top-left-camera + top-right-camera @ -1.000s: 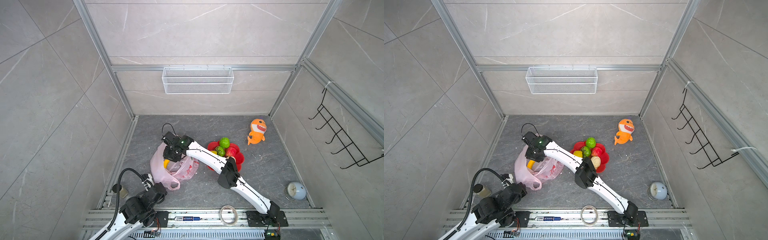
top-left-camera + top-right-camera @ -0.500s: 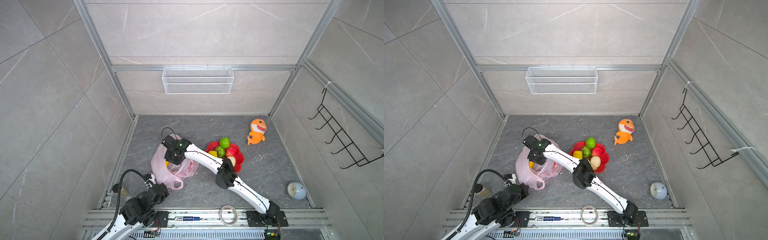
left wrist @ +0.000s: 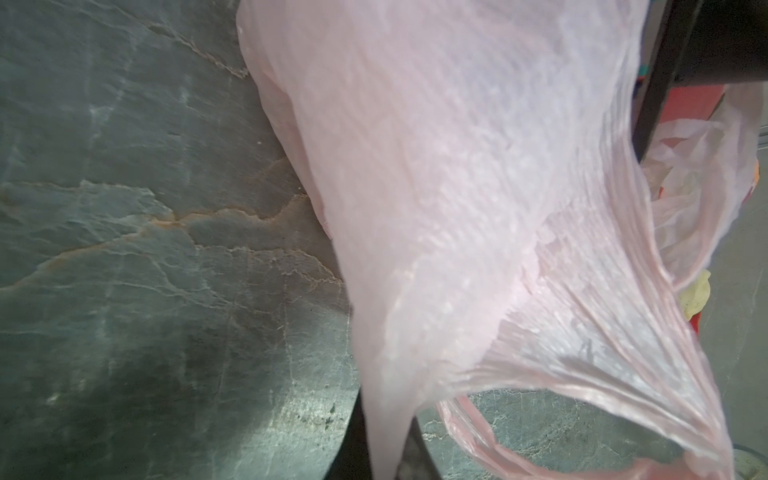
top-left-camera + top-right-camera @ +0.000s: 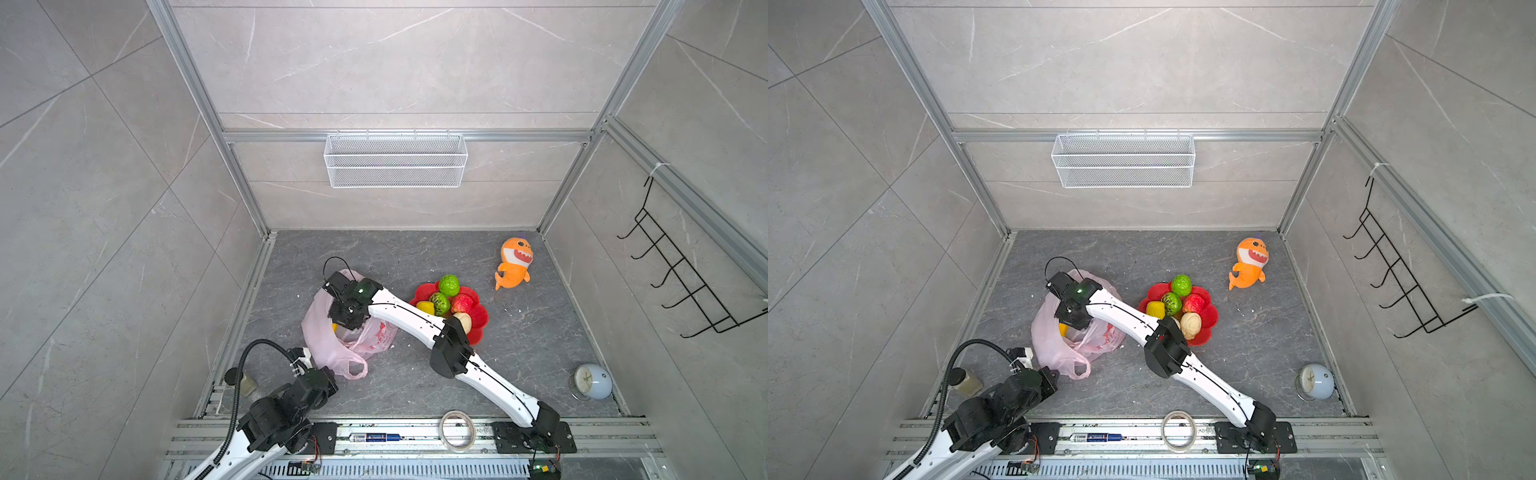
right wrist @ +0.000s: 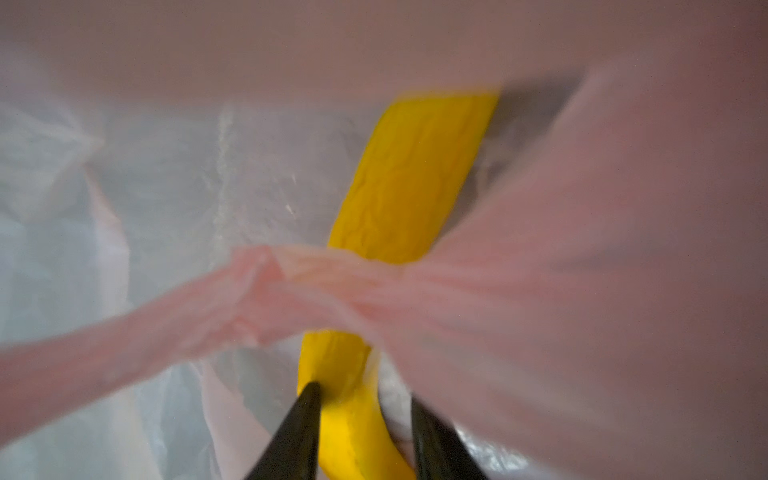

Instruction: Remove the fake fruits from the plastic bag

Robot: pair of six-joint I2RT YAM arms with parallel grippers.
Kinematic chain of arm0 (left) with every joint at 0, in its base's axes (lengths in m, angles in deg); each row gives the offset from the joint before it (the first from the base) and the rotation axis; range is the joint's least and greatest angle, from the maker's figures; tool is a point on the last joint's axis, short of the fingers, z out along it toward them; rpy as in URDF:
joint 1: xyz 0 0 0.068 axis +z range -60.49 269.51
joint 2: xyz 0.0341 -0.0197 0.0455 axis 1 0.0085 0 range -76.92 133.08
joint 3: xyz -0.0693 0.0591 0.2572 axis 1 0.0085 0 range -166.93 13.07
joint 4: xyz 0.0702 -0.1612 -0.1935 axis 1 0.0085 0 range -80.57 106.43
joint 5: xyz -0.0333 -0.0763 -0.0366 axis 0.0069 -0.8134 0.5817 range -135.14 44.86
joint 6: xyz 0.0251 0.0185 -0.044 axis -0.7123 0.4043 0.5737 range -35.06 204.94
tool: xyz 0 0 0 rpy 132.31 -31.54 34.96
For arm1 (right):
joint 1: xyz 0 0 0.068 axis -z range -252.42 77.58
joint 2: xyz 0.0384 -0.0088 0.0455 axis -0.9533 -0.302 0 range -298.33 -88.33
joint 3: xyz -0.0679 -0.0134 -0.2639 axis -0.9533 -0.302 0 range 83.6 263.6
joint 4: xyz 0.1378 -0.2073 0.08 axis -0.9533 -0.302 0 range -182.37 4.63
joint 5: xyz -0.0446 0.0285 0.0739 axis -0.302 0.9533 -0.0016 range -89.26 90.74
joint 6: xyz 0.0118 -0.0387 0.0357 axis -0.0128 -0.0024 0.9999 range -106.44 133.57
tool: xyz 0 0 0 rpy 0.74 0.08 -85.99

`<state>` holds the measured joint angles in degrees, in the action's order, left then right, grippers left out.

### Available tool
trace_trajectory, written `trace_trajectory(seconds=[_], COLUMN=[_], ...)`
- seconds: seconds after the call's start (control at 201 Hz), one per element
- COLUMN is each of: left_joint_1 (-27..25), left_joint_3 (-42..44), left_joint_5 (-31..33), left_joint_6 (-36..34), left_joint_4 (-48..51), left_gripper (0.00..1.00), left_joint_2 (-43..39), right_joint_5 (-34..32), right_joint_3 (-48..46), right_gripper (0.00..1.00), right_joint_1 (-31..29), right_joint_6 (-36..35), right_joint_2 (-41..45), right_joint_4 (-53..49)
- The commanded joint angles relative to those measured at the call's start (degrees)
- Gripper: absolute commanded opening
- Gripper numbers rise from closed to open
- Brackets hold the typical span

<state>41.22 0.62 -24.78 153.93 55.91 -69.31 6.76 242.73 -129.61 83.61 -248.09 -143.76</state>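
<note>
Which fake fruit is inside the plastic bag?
The yellow banana: it lies inside the pink plastic bag, between the right claw's fingers. The other fruits sit in the red dish.

The plastic bag (image 4: pixel 322 343) was thin, translucent pink film, finely crinkled and faintly glossy. Inside it the banana (image 5: pixel 411 178) looked matt yellow, its skin lightly wrinkled. The floor (image 4: pixel 415 257) was a grey, veined, stone-look slab with a dull sheen. At the bag's 3 o'clock the red dish (image 4: pixel 480 318) shone like smooth plastic. At 2 o'clock the shark (image 4: pixel 513 270) was orange plush. The basket (image 4: pixel 395 166) was white wire mesh.
</note>
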Motion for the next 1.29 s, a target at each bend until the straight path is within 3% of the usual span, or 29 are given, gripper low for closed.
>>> trace_trajectory(seconds=[0.0,0.07,0.204,0.324,0.483,0.692,0.986,1.289], left_joint_1=[-0.1,-0.1,-0.1,-0.2,-0.1,-0.1,-0.1,-0.2], left_joint_3=[0.0,0.0,-0.1,-0.2,-0.4,-0.4,-0.7,-2.1], left_joint_5=[-0.2,-0.1,-0.1,-0.1,0.1,0.4,1.3,2.0], left_joint_6=[-1.1,-1.0,-0.9,-0.8,-0.7,-0.4,-0.1,0.0], left_joint_4=[0.4,0.5,0.8,1.2,1.8,1.9,2.0,2.8], left_gripper=[0.00,0.00,0.00,0.00,0.00,0.00,0.00,0.00], left_joint_2=[-0.8,-0.9,-0.9,-1.2,-1.3,-1.3,-0.5,1.4], right_joint_5=[-1.5,-1.3,-1.6,-1.1,0.3,0.2,-0.7,-3.3], right_joint_3=[-0.7,-1.1,-1.2,-1.6,-1.7,-2.7,-4.0,-3.7], right_gripper=[0.32,0.33,0.45,0.47,0.30,0.20,0.14,0.13], right_joint_1=[0.4,0.5,0.7,0.9,0.9,0.9,1.0,1.0], right_joint_6=[1.0,1.5,2.2,3.1,3.8,2.8,-3.0,-6.8], right_joint_2=[-2.7,-2.7,-2.8,-3.4,-4.4,-3.3,2.0,4.9], right_joint_4=[-3.3,-3.5,-3.5,-3.0,-1.8,-0.7,4.6,3.7])
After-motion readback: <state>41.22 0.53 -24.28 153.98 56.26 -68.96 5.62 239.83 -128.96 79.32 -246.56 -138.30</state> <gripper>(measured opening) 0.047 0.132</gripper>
